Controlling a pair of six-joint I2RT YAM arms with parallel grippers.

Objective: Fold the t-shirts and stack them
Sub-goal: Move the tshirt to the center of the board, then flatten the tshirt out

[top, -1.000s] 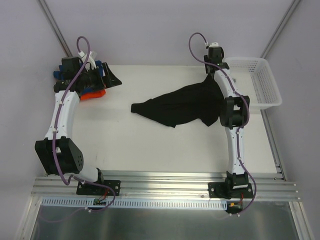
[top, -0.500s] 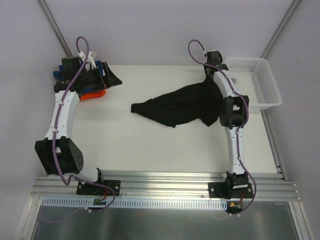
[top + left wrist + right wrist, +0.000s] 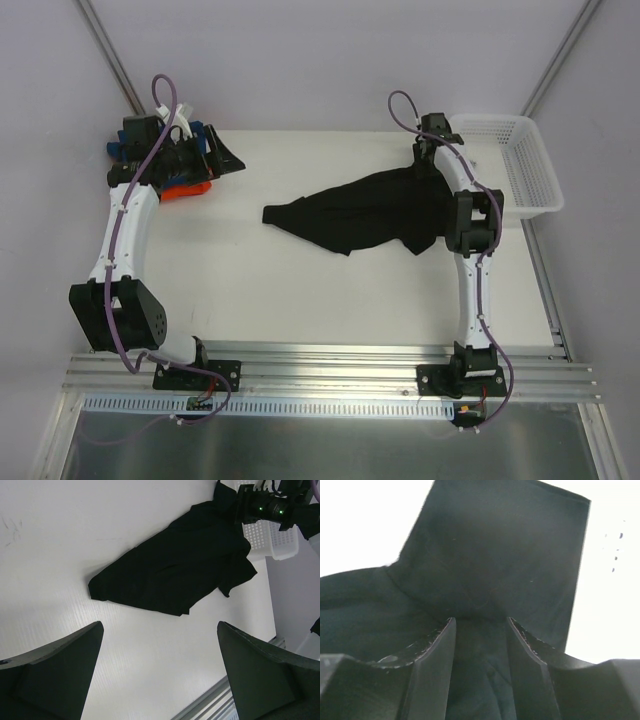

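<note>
The black t-shirt lies crumpled across the middle of the table; it also shows in the left wrist view. My right gripper is at the shirt's far right corner, next to the basket, and is part open over a fold of the black t-shirt, with cloth between the fingers. My left gripper is open and empty at the far left, its fingers wide apart over bare table. The orange t-shirt and the blue t-shirt lie under the left arm, mostly hidden.
A white mesh basket stands at the far right edge of the table, just right of my right gripper; it also shows in the left wrist view. An aluminium rail runs along the near edge.
My right gripper has moved towards the near side, and the raised corner of the black shirt has come lower. The left arm has not moved.
</note>
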